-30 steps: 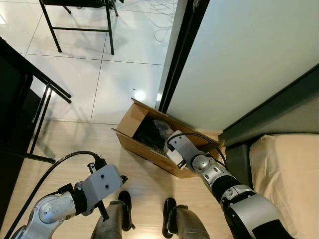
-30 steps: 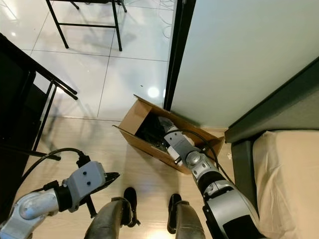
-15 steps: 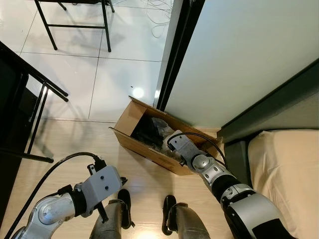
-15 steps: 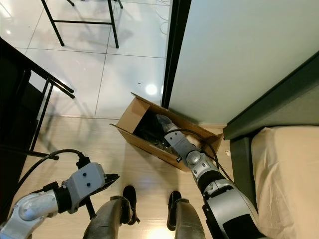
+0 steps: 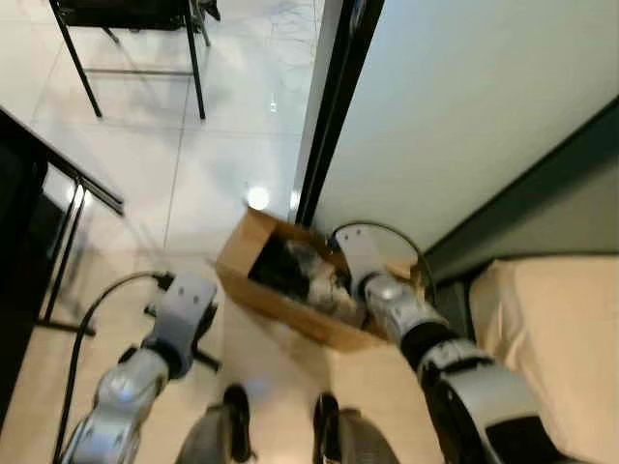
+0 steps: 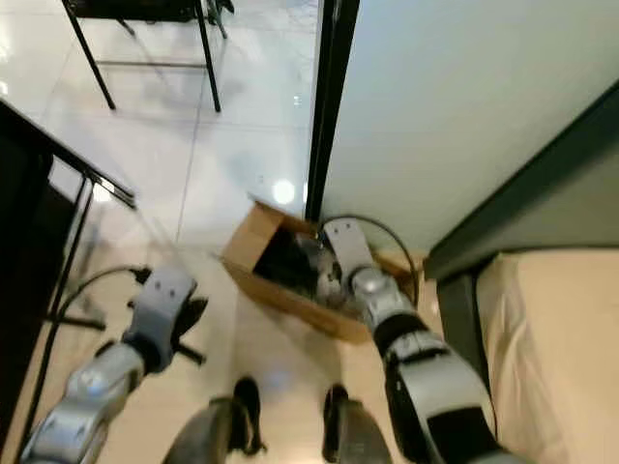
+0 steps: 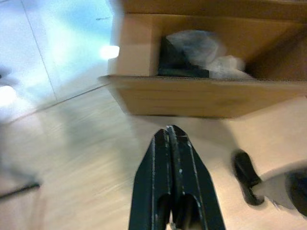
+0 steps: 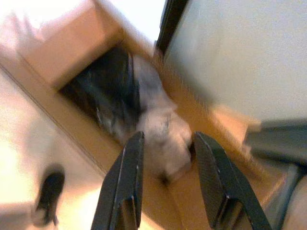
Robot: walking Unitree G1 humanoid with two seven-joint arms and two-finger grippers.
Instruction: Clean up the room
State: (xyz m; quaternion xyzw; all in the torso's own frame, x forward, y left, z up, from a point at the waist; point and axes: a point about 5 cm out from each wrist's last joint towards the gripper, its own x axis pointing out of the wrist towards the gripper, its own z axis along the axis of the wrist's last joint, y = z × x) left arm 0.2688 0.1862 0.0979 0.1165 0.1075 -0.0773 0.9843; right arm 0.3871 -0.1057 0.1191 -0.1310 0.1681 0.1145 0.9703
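Cardboard box (image 5: 290,290) on the floor, cleared items inside.
The right end effector (image 8: 165,158), spread and empty, has been lifted above the pale wad (image 8: 165,129); the left end effector (image 7: 173,139), pressed together, is raised nearby.

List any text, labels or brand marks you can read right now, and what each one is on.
None can be read.
Cardboard box: plain brown walls, no print visible.
Crumpled stuff inside the box: too blurred to show any lettering.
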